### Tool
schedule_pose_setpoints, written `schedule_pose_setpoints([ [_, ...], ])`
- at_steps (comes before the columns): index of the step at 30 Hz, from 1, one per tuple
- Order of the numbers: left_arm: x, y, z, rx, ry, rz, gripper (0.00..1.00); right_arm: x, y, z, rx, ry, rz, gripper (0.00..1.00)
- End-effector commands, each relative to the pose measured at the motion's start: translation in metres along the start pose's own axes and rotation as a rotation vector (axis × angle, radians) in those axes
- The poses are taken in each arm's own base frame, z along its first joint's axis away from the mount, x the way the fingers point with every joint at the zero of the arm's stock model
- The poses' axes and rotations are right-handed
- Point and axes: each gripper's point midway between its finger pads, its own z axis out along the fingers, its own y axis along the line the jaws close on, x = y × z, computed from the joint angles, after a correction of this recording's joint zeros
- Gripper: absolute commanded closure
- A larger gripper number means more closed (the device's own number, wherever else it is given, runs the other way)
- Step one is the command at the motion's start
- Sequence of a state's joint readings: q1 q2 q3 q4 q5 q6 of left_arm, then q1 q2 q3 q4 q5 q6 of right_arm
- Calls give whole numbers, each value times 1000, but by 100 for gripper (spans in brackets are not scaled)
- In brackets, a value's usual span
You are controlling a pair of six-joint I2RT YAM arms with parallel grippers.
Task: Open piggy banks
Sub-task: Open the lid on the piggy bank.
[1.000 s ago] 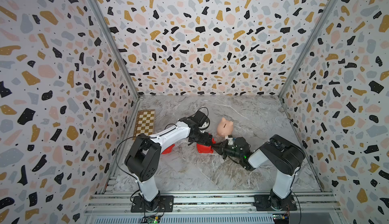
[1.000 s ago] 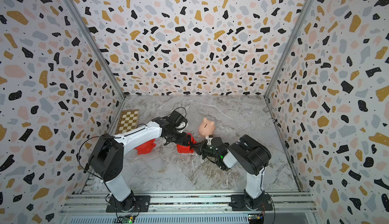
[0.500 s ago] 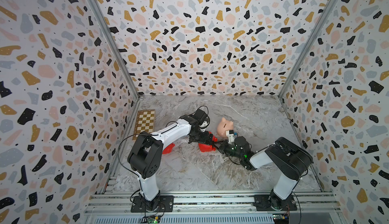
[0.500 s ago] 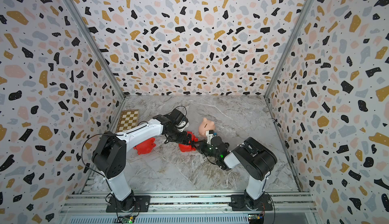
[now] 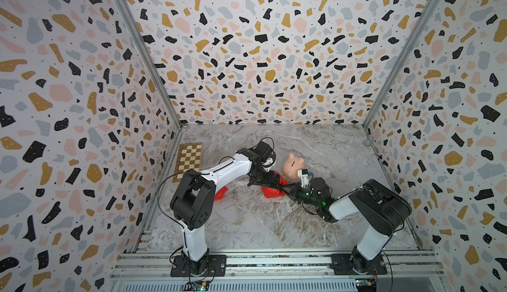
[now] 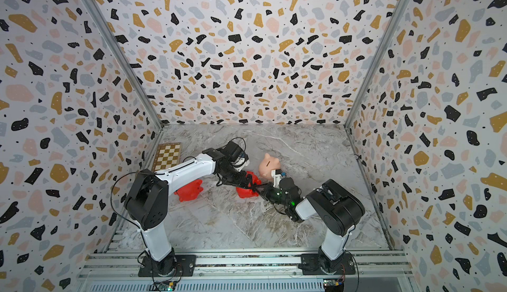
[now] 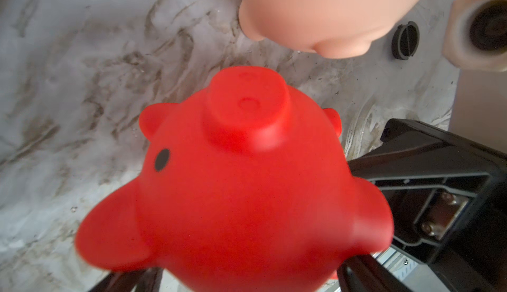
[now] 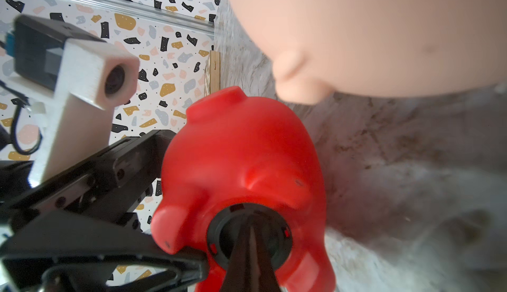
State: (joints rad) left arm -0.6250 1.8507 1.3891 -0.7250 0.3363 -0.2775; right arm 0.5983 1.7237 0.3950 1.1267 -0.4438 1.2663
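Red piggy bank (image 8: 238, 153) tipped sideways, belly facing right end effector (image 8: 251, 227)

Red pig (image 7: 247, 194) close up, snout (image 7: 247, 104) toward the lens, one black eye (image 7: 162, 160) showing, black fingers (image 7: 129, 281) on either side of it, peach pig (image 7: 315, 10) just beyond, loose black plug (image 7: 405, 40) on marble (image 7: 82, 71) beside that, beige camera (image 7: 480, 29) near the plug.

Red piggy bank (image 7: 247, 194), peach piggy bank (image 5: 293, 164) and checkered board (image 5: 189, 161).
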Motion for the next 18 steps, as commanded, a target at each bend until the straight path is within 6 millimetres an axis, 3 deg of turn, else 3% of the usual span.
schedule_pose_setpoints([
  [1, 29, 17, 16, -66, 133, -28, 9, 1, -12, -10, 37, 15, 17, 100],
  [13, 30, 19, 15, -76, 135, -26, 10, -2, -16, -31, 61, -12, 6, 100],
  [18, 26, 30, 10, -140, 104, -28, 9, -3, -19, -40, 96, -6, -41, 100],
])
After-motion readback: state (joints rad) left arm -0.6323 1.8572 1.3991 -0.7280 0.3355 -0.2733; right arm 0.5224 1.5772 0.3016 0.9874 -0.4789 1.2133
